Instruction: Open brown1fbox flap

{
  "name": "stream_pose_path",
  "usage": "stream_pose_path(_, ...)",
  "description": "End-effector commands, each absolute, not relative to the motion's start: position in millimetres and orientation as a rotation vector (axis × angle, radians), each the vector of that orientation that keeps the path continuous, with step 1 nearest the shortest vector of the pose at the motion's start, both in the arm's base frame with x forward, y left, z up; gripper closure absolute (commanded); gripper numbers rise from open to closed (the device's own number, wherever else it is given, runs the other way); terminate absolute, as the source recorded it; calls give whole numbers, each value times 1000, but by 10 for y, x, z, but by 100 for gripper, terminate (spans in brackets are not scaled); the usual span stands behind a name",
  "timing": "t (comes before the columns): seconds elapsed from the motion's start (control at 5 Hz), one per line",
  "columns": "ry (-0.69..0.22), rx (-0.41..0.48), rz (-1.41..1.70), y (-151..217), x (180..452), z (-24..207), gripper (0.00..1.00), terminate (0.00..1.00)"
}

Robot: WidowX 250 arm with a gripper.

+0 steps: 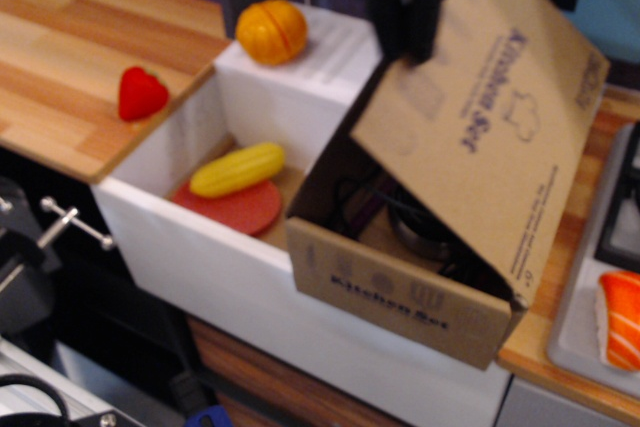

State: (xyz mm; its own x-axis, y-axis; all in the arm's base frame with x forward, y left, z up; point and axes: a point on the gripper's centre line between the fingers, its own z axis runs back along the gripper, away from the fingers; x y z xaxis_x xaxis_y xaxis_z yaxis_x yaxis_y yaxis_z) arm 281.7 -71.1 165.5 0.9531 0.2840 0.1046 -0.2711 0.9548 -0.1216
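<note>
The brown1fbox (400, 292) sits in the right part of a white sink, its narrow "Kitchen Set" front panel facing me. Its flap (480, 137), with the large lettering and chef-hat logo, is raised steeply and hinged along the right side. Dark items (415, 227) show inside the box. My gripper (405, 32) is at the top of the view, with its dark fingers closed on the flap's upper left edge and holding it up. The frame is blurred.
The white sink (190, 247) holds a yellow corn cob (237, 169) on a red plate (235, 212). An orange fruit (271, 31) sits on a white block (325, 57). A strawberry (141, 93) lies on the wooden counter (60, 57). Salmon sushi (620, 317) lies at the right.
</note>
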Motion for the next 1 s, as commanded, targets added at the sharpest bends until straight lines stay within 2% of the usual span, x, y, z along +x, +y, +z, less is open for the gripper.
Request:
stream_pose_path(0.0, -190, 50, 358, -1225, 2649, 1840, 100, 0)
stream_pose_path(0.2, -218, 158, 380, -1463, 2628, 1795, 100, 0)
stream_pose_path(0.6, -234, 374, 382, -1913, 2789, 1694, 100, 0)
stream_pose_path(0.8, -242, 433, 409, -2108, 2866, 1623, 100, 100)
